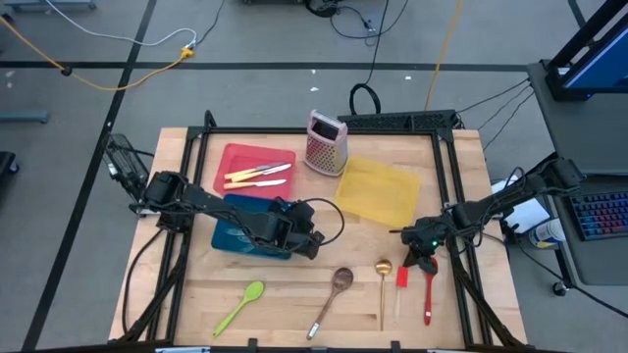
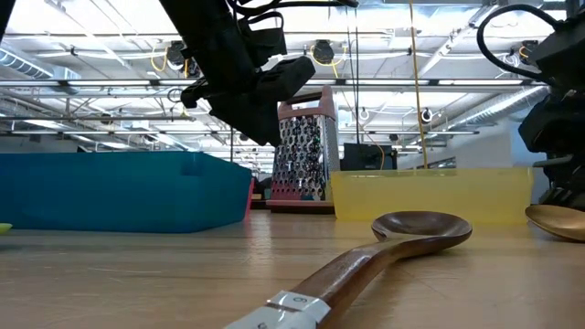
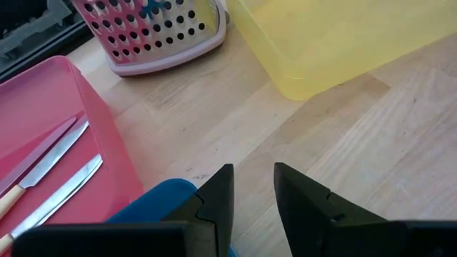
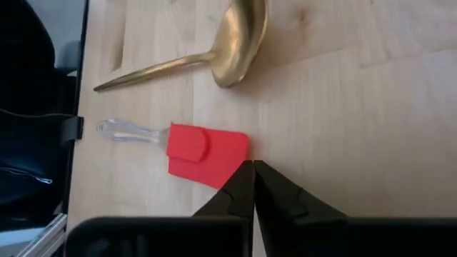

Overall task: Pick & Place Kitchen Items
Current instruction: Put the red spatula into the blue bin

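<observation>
right gripper [image 4: 252, 168] low over near-right table, fingers pinched fully together beside red spatula [image 4: 208, 155] blade edge. nothing between them, so grab looks missed or just a nudge. spatula flat on wood, clear handle pointing away, gold spoon [image 4: 235, 39] just beyond. left gripper [image 3: 251, 187] parked mid-table beside blue bin [image 1: 247, 235], fingers partly apart, holding nothing. knives [image 1: 257, 175] already sorted in red tray [image 1: 234, 157], probably by type. green spoon [image 1: 240, 305], wooden spoon [image 1: 332, 297], red-handled utensil [image 1: 429, 298] waiting along near edge.
</observation>
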Motion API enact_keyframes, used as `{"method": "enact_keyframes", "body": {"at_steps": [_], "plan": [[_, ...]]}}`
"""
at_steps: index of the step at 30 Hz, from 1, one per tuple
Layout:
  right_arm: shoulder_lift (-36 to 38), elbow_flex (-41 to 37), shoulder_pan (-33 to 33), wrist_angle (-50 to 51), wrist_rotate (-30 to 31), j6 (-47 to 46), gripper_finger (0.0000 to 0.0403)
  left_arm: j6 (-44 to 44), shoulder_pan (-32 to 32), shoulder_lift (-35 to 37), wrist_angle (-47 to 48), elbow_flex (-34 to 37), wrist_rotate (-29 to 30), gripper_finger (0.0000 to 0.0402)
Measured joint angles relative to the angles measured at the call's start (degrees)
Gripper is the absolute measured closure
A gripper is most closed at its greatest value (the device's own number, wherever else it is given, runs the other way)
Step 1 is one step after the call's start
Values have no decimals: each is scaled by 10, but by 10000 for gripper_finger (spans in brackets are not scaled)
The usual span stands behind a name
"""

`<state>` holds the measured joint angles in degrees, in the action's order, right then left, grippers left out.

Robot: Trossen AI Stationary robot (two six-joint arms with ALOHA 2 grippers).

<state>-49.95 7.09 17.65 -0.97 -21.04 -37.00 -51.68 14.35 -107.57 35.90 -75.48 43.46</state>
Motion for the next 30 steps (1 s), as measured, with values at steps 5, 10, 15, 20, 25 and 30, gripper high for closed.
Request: {"method": "enact_keyframes", "body": {"at_steps": [5, 10, 15, 20, 25, 30], "plan": [[0, 0, 0, -10, -1, 4, 401, 5, 0, 0, 0, 0, 0, 295], [0, 0, 0, -11, -1, 1, 383, 5, 0, 0, 0, 0, 0, 295], [0, 0, 0, -12, -1, 0, 341, 3, 0, 0, 0, 0, 0, 295], [0, 0, 0, -16, -7, -4, 293, 1, 0, 0, 0, 0, 0, 295], [0, 0, 1, -28, -43, -34, 267, -1, 0, 0, -1, 0, 0, 295], [-3, 2, 15, -14, -29, -69, 266, -12, 0, 0, -1, 0, 0, 295]]}}
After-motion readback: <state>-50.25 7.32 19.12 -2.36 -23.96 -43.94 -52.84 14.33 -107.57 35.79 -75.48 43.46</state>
